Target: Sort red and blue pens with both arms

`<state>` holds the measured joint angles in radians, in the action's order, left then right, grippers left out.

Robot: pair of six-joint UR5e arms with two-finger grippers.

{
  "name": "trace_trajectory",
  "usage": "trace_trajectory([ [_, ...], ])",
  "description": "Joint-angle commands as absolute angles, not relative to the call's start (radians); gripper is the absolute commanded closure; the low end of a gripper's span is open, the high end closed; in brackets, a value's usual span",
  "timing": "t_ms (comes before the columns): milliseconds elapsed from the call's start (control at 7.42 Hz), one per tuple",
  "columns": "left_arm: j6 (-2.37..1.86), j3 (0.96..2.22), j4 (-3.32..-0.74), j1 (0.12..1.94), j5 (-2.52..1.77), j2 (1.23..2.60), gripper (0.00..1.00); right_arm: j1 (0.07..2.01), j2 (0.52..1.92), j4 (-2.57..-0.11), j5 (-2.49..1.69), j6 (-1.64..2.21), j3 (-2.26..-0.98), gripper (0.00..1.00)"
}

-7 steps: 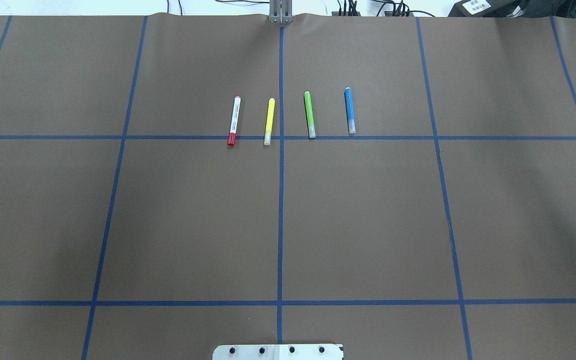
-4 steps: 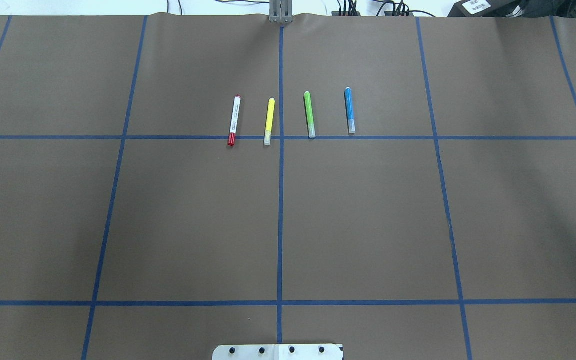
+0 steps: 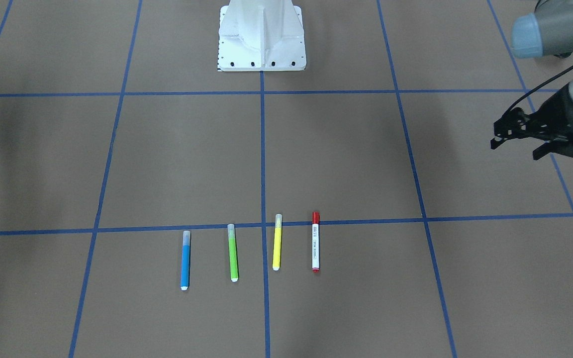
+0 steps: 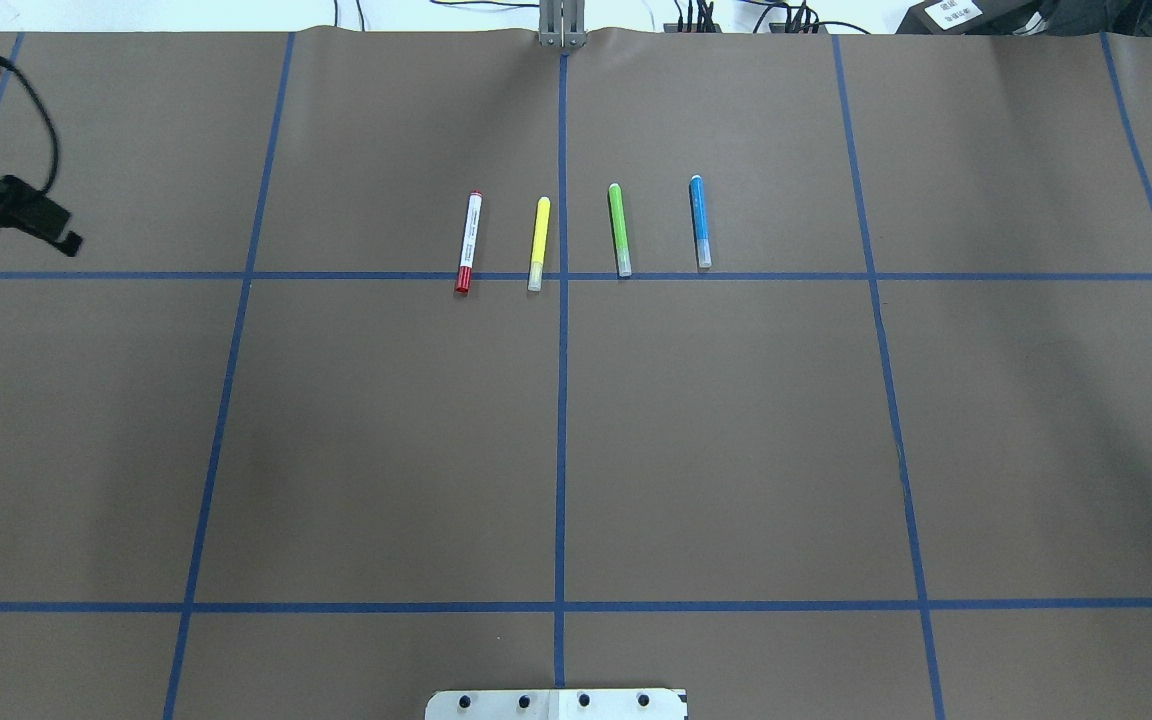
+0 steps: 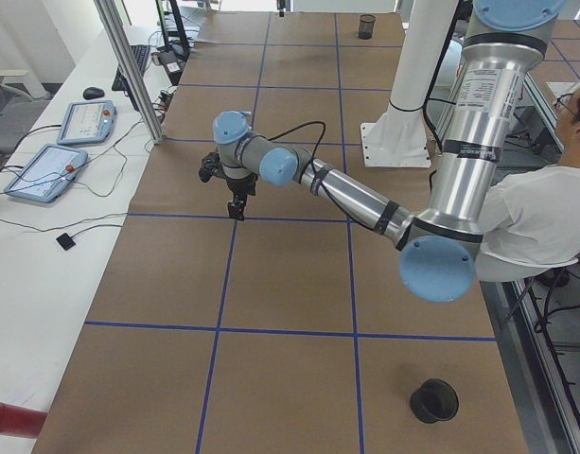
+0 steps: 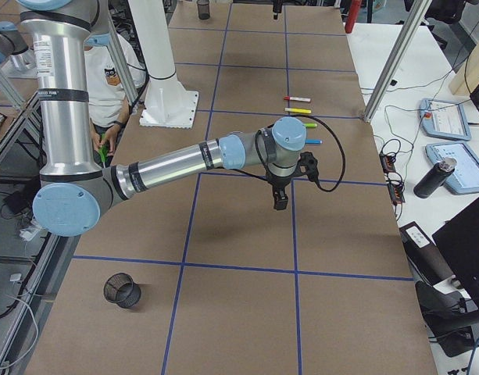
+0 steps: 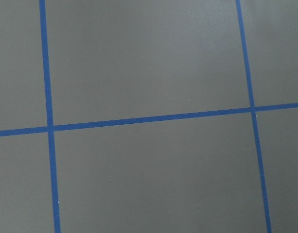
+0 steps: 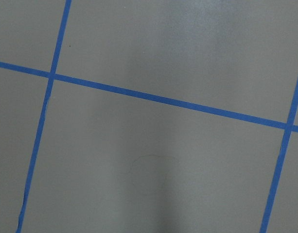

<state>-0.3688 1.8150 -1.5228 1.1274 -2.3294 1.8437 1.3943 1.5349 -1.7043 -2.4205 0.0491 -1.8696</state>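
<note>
Red pen [image 4: 469,242] and blue pen [image 4: 699,221] are lying near your worktop's far edge, centred. Left gripper [image 3: 515,146] is hovering by the left edge, fingers apart. Right gripper [image 6: 280,203]: open, hovering still.

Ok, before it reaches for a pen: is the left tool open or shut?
Open: the front-facing view shows the left tool with jaws spread, nothing between them.

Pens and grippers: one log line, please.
red pen: on table | blue pen: on table | left gripper: open, far from pens | right gripper: open
</note>
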Motion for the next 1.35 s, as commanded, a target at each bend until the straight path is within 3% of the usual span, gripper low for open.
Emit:
trace_trajectory([
  [0, -0.429, 1.656, -1.442, 1.022, -2.303, 2.088, 0.03, 1.394, 1.535, -1.704, -2.419, 0.049, -1.865, 0.0],
  [674, -0.524, 1.095, -1.422, 0.862, -2.247, 2.565, 0.05, 1.393, 1.539, -1.704, -2.404, 0.049, -1.853, 0.0],
  [1213, -0.603, 0.792, -1.59, 0.811, -2.183, 2.73, 0.07, 1.393, 1.542, -1.704, -2.393, 0.049, -1.853, 0.0],
])
